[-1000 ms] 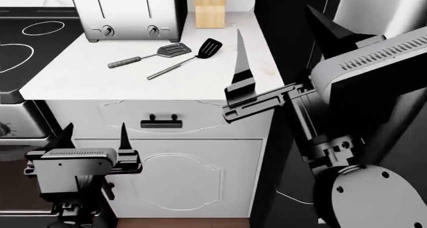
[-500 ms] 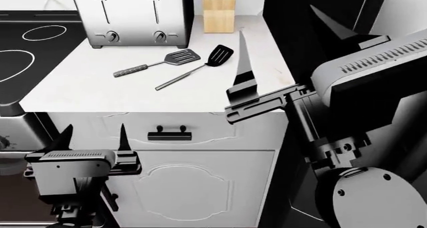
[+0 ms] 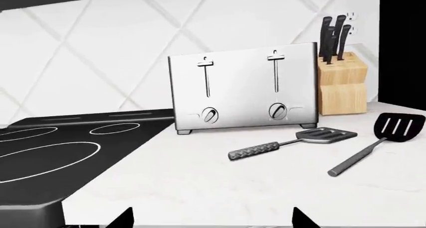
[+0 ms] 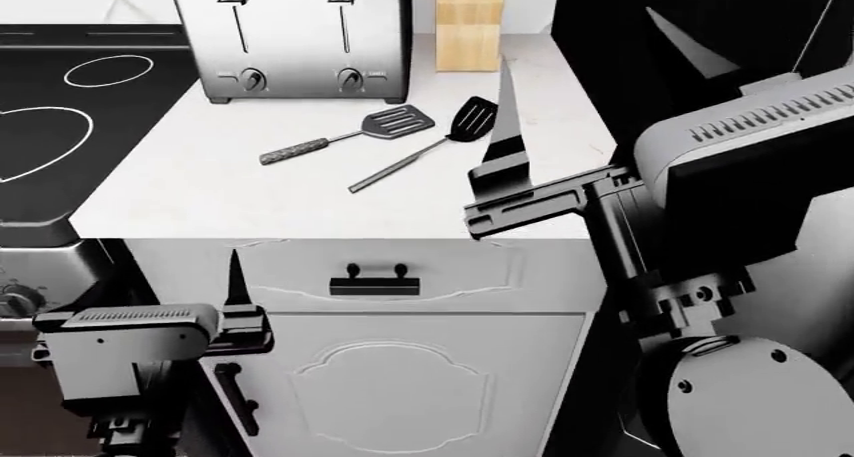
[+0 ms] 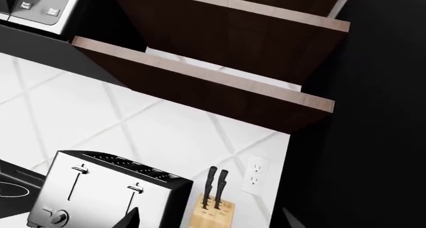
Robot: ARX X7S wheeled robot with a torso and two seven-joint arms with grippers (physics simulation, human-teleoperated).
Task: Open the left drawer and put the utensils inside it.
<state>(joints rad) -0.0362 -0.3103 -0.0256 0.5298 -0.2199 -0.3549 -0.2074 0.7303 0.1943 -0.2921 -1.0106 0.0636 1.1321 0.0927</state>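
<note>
Counter [image 4: 187, 202] edge shifted right; drawer [image 4: 400, 267] shut.

Left pincer [image 4: 180, 277] hangs low, fingers parted and empty; right pincer [image 4: 587, 87] raised, spread wide, empty.

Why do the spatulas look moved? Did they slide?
No. The spatulas keep their places beside the toaster; both shifted rightward together, so the camera moved.
</note>
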